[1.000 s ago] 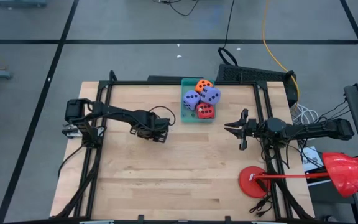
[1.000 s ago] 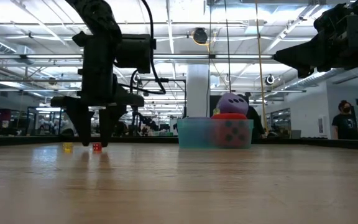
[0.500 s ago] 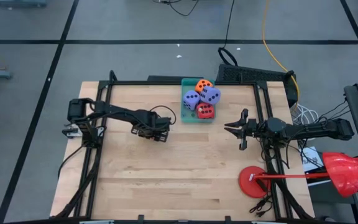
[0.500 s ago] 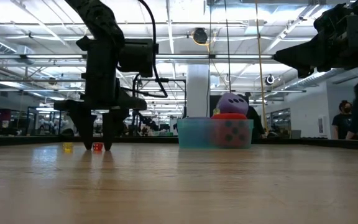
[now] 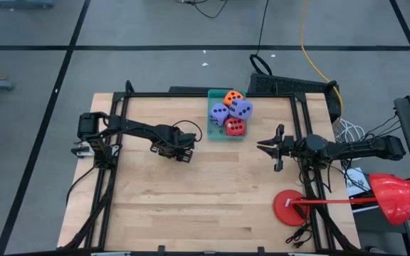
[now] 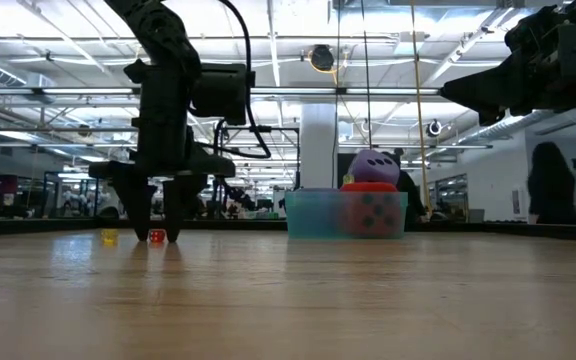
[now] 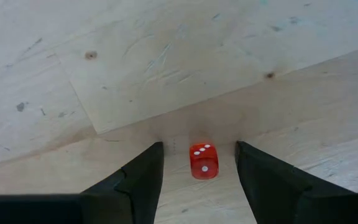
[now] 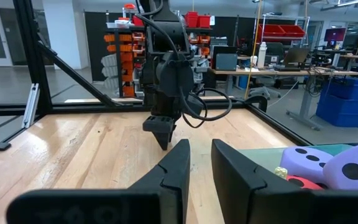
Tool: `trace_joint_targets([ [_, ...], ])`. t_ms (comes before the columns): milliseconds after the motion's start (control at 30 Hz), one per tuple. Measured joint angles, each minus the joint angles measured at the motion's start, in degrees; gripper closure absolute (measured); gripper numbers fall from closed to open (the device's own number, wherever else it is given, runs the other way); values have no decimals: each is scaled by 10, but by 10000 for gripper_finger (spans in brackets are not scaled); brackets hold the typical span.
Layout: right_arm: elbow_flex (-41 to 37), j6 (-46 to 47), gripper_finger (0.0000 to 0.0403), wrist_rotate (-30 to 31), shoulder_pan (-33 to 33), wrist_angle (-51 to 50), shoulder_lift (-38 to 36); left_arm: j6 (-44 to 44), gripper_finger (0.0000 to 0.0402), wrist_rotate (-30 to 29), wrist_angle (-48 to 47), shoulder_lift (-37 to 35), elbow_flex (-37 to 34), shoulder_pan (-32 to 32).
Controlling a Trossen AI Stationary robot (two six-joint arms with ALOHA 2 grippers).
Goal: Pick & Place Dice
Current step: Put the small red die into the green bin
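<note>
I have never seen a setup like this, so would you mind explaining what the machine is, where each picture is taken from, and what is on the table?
Two dark robot arms work at a wooden table. One picture looks straight down, one looks level across the tabletop, and each arm carries a camera at its wrist.

At the table's far edge stands a teal tray holding four big soft dice: two purple, one orange, one red.

The left gripper points down at the table, its fingers open on either side of a tiny red die that lies on the wood, not yet gripped. A tiny yellow die lies nearby.

The right gripper waits shut near the right edge, holding nothing.
</note>
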Motion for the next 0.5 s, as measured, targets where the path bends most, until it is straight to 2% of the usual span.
trace_joint_targets([
  [133,0,0,343,0,0,0,0,7,210,5,-3,-2,-1,0],
  [500,0,0,343,0,0,0,0,17,300,24,-4,-2,-1,-4],
])
